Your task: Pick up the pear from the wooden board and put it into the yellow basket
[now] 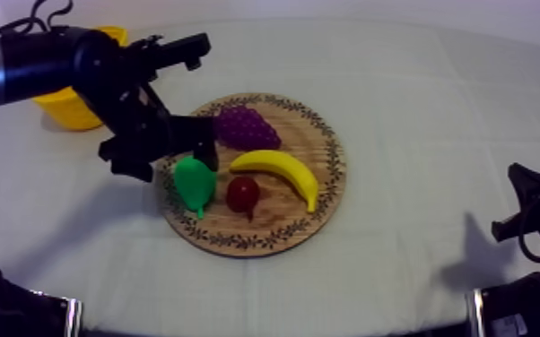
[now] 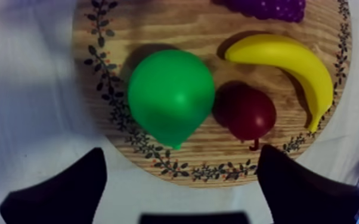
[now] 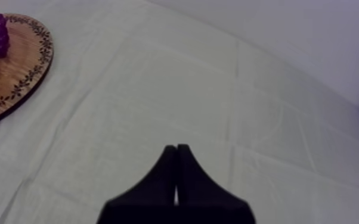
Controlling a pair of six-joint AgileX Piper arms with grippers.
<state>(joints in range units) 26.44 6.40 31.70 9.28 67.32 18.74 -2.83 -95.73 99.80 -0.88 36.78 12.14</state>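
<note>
The pear lies on the left part of the board, close to the patterned rim, with its narrow end toward the near edge. The left hand hangs over it, a little to its far-left side in the top view. In the left wrist view the pear is almost straight below the camera. The two black fingers are spread wide at the near rim of the board and are apart from the fruit.

To the right of the pear the small red fruit sits just beside it; whether they touch I cannot tell. The banana lies beyond the small red fruit, and the grapes are on the far part of the board. To the left of the pear there is the rim and then open cloth of the worktop.

The basket stands at the far left of the worktop, behind the left arm and well apart from the board. The right hand sits low at the right side, far from the board, its fingers pressed together.
</note>
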